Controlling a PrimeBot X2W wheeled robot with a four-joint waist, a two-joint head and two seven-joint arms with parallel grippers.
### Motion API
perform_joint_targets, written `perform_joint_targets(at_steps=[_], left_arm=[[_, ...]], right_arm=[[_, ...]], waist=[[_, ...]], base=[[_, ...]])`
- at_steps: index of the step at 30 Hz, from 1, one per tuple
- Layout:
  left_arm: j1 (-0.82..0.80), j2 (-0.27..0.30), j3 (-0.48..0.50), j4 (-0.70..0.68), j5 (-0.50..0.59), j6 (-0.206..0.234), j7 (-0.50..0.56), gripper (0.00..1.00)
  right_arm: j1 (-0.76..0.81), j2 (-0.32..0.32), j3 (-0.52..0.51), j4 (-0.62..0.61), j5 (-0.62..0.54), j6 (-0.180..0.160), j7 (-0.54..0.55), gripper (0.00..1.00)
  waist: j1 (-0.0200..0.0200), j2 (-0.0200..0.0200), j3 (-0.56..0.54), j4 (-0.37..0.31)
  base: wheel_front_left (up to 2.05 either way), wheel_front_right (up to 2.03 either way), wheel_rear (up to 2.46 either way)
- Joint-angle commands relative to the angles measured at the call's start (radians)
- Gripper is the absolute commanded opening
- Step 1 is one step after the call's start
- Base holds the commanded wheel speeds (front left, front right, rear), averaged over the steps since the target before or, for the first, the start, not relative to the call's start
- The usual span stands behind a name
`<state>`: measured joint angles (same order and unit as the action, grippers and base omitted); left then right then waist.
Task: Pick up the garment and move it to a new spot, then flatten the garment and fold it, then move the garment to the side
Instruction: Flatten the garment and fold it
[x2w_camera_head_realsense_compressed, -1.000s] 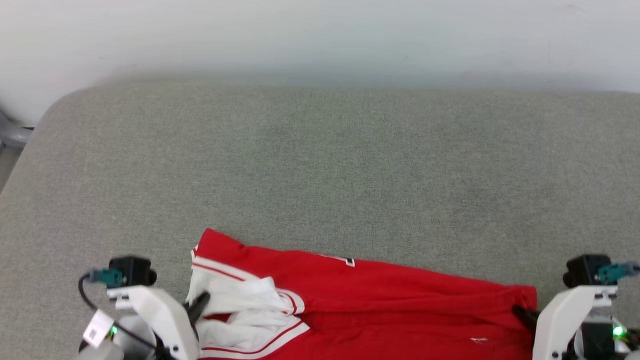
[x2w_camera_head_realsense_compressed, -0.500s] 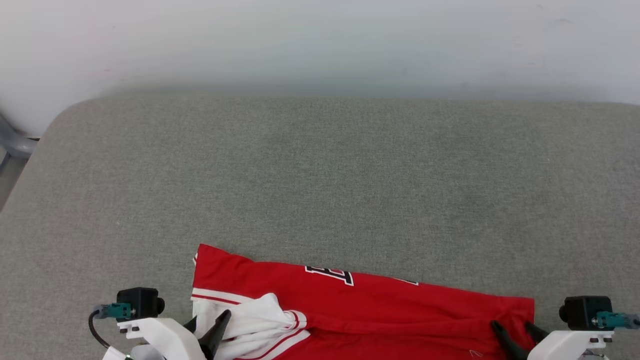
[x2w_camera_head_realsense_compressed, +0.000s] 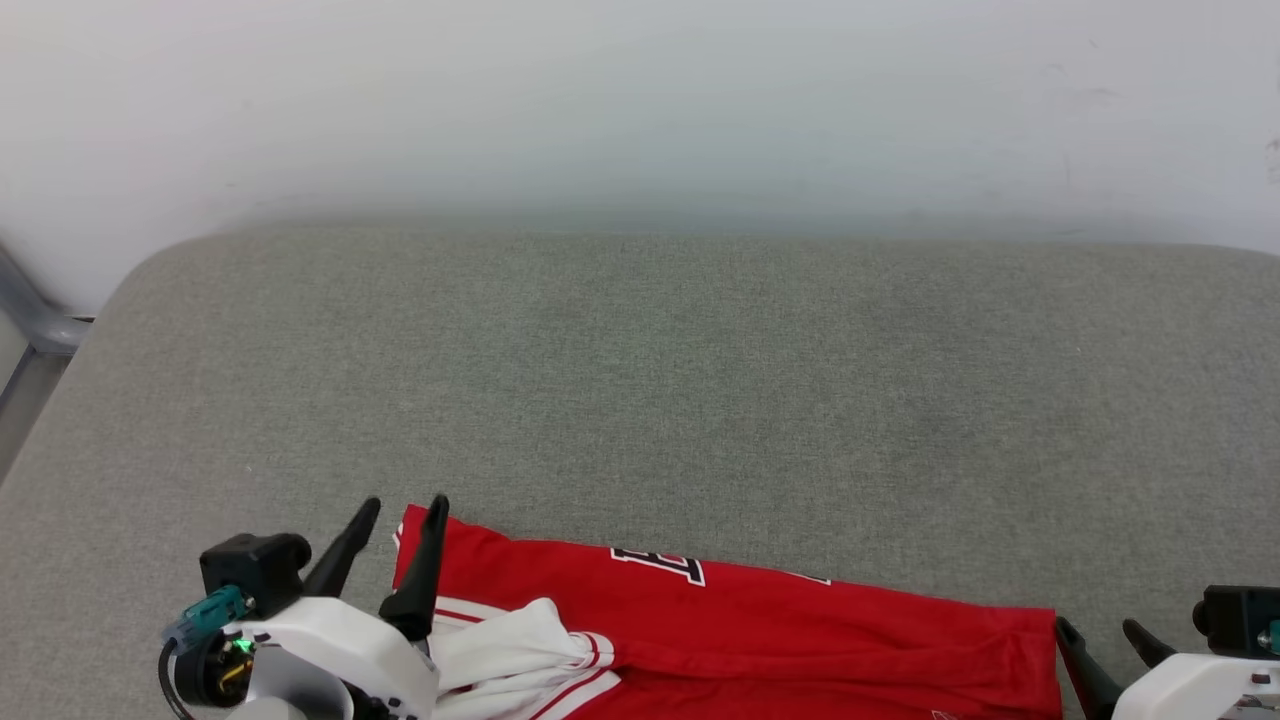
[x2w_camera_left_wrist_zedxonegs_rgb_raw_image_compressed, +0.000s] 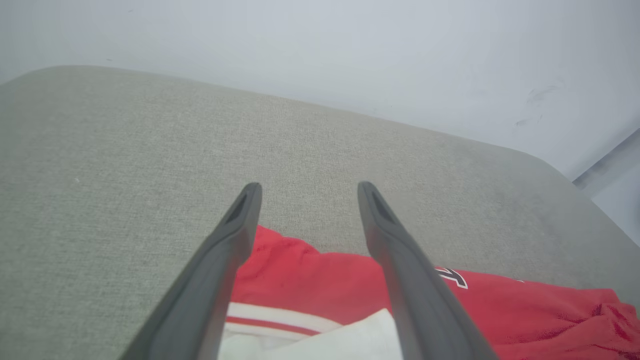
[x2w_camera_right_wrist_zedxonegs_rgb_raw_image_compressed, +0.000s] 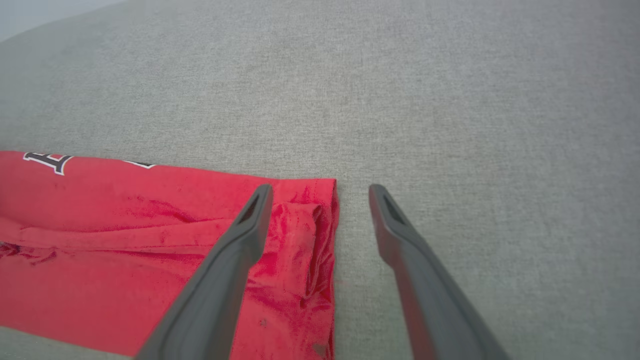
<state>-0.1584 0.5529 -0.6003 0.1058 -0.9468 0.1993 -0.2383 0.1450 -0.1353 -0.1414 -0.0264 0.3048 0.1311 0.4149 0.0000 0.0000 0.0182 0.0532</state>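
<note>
The garment (x2w_camera_head_realsense_compressed: 780, 620), a red jersey with black white-outlined lettering and a white red-striped sleeve end, lies folded in a long band along the near edge of the grey surface. My left gripper (x2w_camera_head_realsense_compressed: 405, 510) stands open over its left end, nothing between its fingers; the left wrist view shows the red cloth and white sleeve (x2w_camera_left_wrist_zedxonegs_rgb_raw_image_compressed: 310, 270) below the spread fingers. My right gripper (x2w_camera_head_realsense_compressed: 1098, 630) is open at the garment's right end. In the right wrist view (x2w_camera_right_wrist_zedxonegs_rgb_raw_image_compressed: 320, 192) its fingers straddle the red hem edge (x2w_camera_right_wrist_zedxonegs_rgb_raw_image_compressed: 305, 235) without gripping it.
The grey padded surface (x2w_camera_head_realsense_compressed: 650, 380) stretches far ahead to a white wall (x2w_camera_head_realsense_compressed: 640, 100). Its rounded left corner ends near a grey metal frame (x2w_camera_head_realsense_compressed: 30, 320) at the far left.
Both grippers have opened and let go of the garment, which now lies on the surface. The arms have risen, the left fingers swinging forward and the right ones moving slightly right; the head view has tilted, shifting the whole picture down.
</note>
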Motion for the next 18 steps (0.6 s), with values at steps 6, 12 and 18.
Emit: perform_joint_targets(at_steps=[6,12,18], left_arm=[[-0.006,-0.027,0.067,-0.063,0.160,0.024,-0.027,1.00],[0.021,-0.072,0.140,-0.139,0.285,0.019,-0.028,1.00],[0.030,-0.094,0.166,-0.168,0.333,0.000,-0.028,1.00]], right_arm=[[0.026,-0.044,0.004,-0.026,-0.017,-0.001,0.113,1.00],[0.028,-0.037,0.019,-0.018,-0.017,-0.001,0.167,1.00],[-0.005,-0.025,0.017,0.035,-0.019,-0.001,0.173,1.00]], waist=[[0.0000,0.0000,0.003,0.005],[0.0000,0.0000,0.033,0.027],[0.0000,0.0000,0.076,0.046]], base=[[0.00,0.00,0.00],[0.00,0.00,0.00],[0.00,0.00,0.00]])
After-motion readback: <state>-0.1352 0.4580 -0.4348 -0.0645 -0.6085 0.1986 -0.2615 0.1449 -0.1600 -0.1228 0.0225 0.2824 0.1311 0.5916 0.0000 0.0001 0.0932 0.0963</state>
